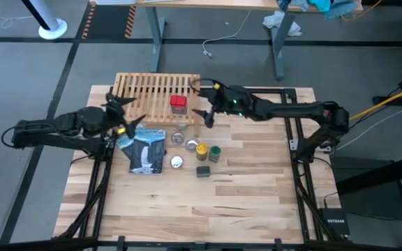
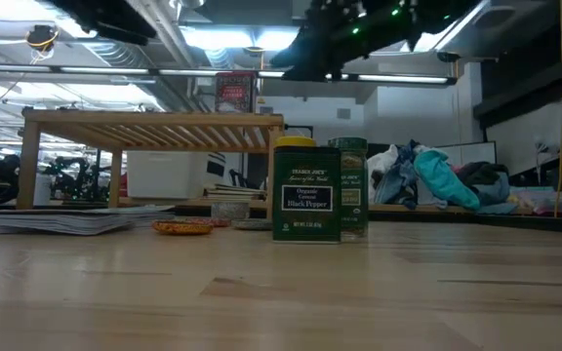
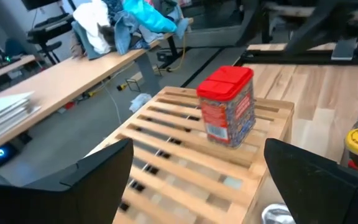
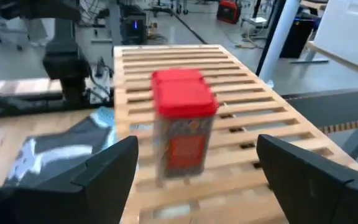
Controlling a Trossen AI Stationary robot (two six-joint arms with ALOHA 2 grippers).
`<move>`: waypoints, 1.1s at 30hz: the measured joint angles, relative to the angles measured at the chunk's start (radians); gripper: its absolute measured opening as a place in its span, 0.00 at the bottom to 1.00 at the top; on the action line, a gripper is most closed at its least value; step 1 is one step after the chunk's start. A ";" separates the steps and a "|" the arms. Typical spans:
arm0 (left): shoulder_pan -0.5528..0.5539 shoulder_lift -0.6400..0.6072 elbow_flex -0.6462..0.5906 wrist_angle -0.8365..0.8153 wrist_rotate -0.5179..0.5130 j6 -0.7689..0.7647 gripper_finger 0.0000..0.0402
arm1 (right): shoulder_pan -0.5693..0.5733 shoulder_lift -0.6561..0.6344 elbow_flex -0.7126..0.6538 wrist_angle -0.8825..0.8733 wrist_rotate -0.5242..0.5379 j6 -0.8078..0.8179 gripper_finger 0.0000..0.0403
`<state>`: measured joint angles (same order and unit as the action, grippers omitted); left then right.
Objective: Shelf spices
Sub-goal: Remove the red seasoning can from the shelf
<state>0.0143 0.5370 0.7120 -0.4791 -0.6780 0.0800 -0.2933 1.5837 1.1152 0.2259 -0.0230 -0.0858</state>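
Observation:
The red tin (image 1: 179, 104) stands upright on the slatted shelf (image 1: 152, 90), near its right end. My left gripper (image 1: 130, 113) hovers open at the shelf's left near corner and faces the red tin (image 3: 227, 106). My right gripper (image 1: 202, 99) hovers open just off the shelf's right end, with the red tin (image 4: 182, 124) straight ahead of it. The yellow-capped jar (image 1: 202, 148), the green-capped jar (image 1: 215, 153) and the black tin (image 1: 203, 171) stand on the tabletop in front of the shelf. The black tin (image 2: 306, 193) is labelled black pepper.
A flat blue-and-white packet (image 1: 145, 150) lies on the table near the left gripper. Small silvery round tins (image 1: 179, 138) (image 1: 176, 162) sit between the packet and the jars. The near half of the tabletop (image 1: 208, 209) is bare wood.

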 joint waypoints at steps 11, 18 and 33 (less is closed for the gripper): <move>0.000 -0.179 0.000 -0.138 0.000 -0.024 0.89 | -0.088 0.139 0.106 0.015 -0.226 0.107 0.83; 0.000 -0.190 0.000 -0.151 0.000 -0.028 0.89 | -0.086 0.197 0.137 0.012 -0.285 0.125 0.83; 0.000 -0.190 0.000 -0.193 0.001 -0.076 0.89 | -0.058 0.299 0.153 0.205 -0.281 0.136 0.81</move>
<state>0.0139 0.3470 0.7116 -0.6720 -0.6773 0.0036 -0.3511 1.8828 1.2686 0.4309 -0.3036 0.0504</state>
